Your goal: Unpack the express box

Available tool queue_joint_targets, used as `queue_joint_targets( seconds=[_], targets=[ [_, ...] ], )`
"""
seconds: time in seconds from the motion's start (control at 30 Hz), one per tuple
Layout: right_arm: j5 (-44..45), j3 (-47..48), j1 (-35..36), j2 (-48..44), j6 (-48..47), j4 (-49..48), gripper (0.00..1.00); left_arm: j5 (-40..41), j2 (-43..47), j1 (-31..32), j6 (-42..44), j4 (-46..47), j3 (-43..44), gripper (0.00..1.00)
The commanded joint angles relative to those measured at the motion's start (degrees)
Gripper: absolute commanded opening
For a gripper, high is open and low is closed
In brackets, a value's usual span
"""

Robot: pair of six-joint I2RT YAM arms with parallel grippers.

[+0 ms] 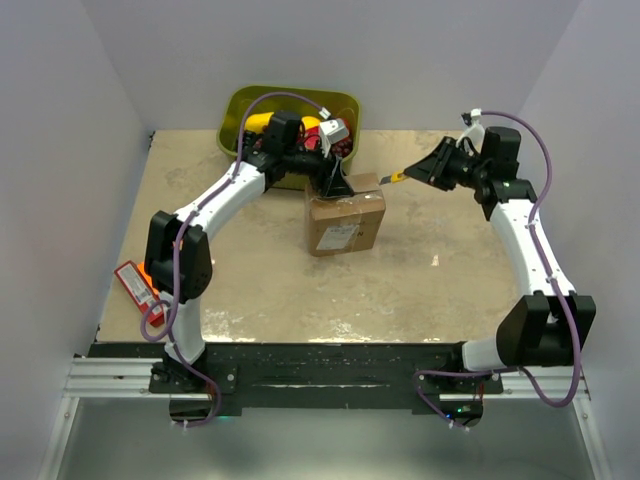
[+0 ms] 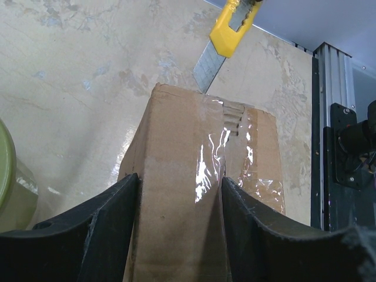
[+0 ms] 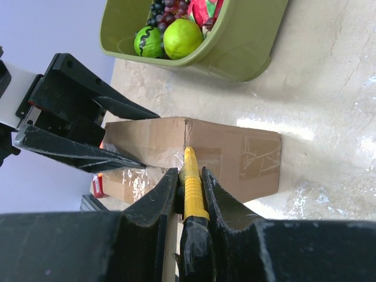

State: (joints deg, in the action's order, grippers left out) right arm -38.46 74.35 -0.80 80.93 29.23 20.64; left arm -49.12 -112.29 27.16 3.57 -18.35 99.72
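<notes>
Near the middle of the table (image 1: 250,290), just in front of the olive-green bin (image 1: 235,125), the express box (image 1: 345,222) is seen from above with its white label (image 1: 341,238) facing front. Its far end is clamped by the left gripper (image 1: 336,186). The right gripper (image 1: 428,171) is pinched on a yellow utility knife (image 1: 400,177) aimed at the box's far right corner.

From the left wrist, more is shown. The black fingers (image 2: 106,229) are pressed against both sides of the box (image 2: 176,147). Clear tape (image 2: 214,158) runs along the seam, and the blade (image 2: 205,67) meets the far edge at that seam; whether it has cut in cannot be told.

From the right wrist, the knife (image 3: 190,176) is seen squeezed between the fingers (image 3: 158,200), its tip at the box (image 3: 235,155) edge. Fruit (image 3: 182,36) is visible inside the bin (image 3: 247,41).

Bare tabletop is left on the near side of the box and towards the right wall. An orange package (image 1: 135,285) lies at the left edge, beside the left arm.
</notes>
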Motion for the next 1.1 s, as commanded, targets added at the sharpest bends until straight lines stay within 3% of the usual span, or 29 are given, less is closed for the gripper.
queue_joint_targets(
  seconds=[0.0, 0.6, 1.07],
  targets=[
    [-4.1, -0.1, 0.4, -2.7, -1.6, 9.4, 0.0, 10.8, -1.7, -0.9, -1.0, 0.1, -0.4, 0.29],
    [-5.0, -1.4, 0.4, -3.5, -2.1, 10.9, 0.0, 13.7, -2.5, -1.2, -2.3, 0.3, -0.8, 0.11],
    [-6.0, 6.8, 0.4, -3.0, -14.7, 28.9, 0.0, 13.3, -0.9, -1.4, -2.2, 0.8, -1.4, 0.08]
  ],
)
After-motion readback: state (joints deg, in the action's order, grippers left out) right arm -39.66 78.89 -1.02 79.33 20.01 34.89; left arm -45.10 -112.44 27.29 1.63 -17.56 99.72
